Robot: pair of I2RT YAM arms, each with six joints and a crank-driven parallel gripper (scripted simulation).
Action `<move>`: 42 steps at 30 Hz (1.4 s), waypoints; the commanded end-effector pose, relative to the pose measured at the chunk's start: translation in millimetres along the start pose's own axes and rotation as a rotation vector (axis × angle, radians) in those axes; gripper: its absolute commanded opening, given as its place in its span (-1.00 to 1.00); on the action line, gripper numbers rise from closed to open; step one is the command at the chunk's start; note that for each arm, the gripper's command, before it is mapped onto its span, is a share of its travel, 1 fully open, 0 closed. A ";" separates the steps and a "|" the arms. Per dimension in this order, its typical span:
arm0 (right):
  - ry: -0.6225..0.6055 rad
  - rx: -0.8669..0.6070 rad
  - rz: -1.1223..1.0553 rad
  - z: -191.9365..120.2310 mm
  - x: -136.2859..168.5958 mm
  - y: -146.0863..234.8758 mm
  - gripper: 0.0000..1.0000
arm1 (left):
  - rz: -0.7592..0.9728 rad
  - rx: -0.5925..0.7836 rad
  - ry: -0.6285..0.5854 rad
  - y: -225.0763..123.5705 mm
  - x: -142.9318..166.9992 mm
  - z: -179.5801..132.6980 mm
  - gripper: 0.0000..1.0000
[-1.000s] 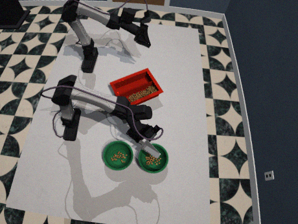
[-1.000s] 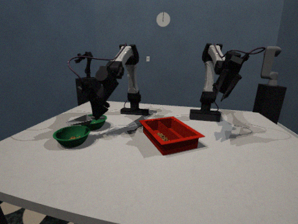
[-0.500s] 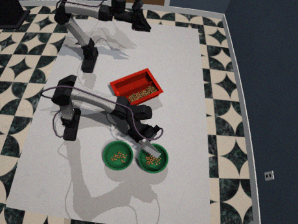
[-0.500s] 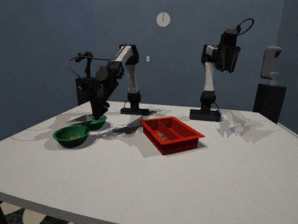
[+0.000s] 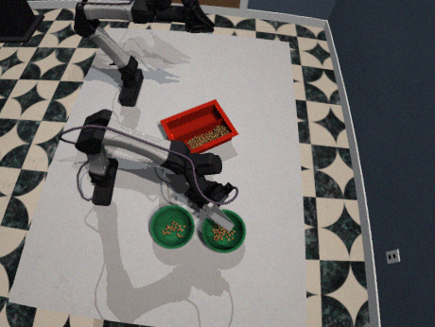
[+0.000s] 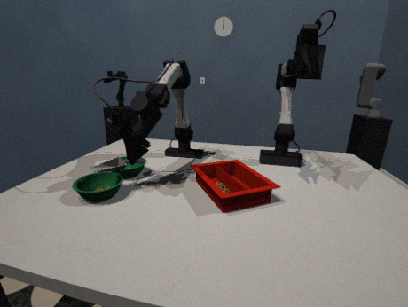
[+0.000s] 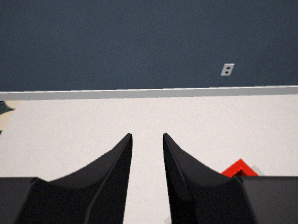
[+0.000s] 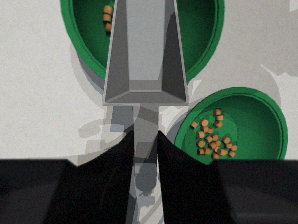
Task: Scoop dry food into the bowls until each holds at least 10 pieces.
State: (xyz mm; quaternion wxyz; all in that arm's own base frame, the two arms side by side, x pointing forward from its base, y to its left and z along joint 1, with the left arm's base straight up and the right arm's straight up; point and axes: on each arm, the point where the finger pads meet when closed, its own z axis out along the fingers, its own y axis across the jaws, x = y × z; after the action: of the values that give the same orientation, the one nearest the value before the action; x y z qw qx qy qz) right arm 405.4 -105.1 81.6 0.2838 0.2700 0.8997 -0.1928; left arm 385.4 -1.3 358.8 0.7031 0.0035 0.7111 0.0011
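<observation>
The scoop (image 5: 218,218) (image 6: 107,164) (image 8: 146,55) looks empty and hangs over one green bowl (image 5: 240,242) (image 6: 97,186) (image 8: 202,30). My right gripper (image 5: 204,205) (image 8: 145,133) is shut on its handle. That bowl holds several brown pieces, partly hidden by the scoop. The other green bowl (image 5: 172,215) (image 6: 138,169) (image 8: 260,125) beside it also holds several pieces. Both are upright. The red box (image 5: 226,118) (image 6: 246,200) (image 7: 240,165) lies flat, with food (image 5: 208,137) (image 6: 222,187) in one compartment. My left gripper (image 5: 211,29) (image 7: 147,136) is raised, away from the box, open and empty.
The box's other compartment (image 5: 191,124) shows no food. The right forearm (image 5: 137,146) reaches over the table between its base and the bowls. The left arm's base (image 5: 130,92) (image 6: 281,158) stands beyond the box from the bowls. No spilled pieces are seen.
</observation>
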 end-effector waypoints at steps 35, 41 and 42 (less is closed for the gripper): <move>0.075 -0.508 -0.412 -72.9 86.3 43.1 -1.00 | -0.012 0.012 -0.060 -3.0 -27.2 -2.7 -0.45; 0.089 -0.500 -0.410 -67.8 85.2 43.1 -1.00 | -0.012 0.012 -0.060 -3.0 -27.2 -2.7 -0.45; 0.073 -0.503 -0.406 -69.0 79.3 45.0 -1.00 | -0.012 0.012 -0.060 -3.0 -27.2 -2.7 -0.45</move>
State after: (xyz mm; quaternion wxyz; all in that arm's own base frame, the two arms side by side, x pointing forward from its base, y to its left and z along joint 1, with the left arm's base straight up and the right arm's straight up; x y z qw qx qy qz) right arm 337.3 -4.9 62.3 0.2378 0.0102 0.9712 -0.0074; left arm 384.1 -1.0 363.1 0.7073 0.0027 0.7069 0.0010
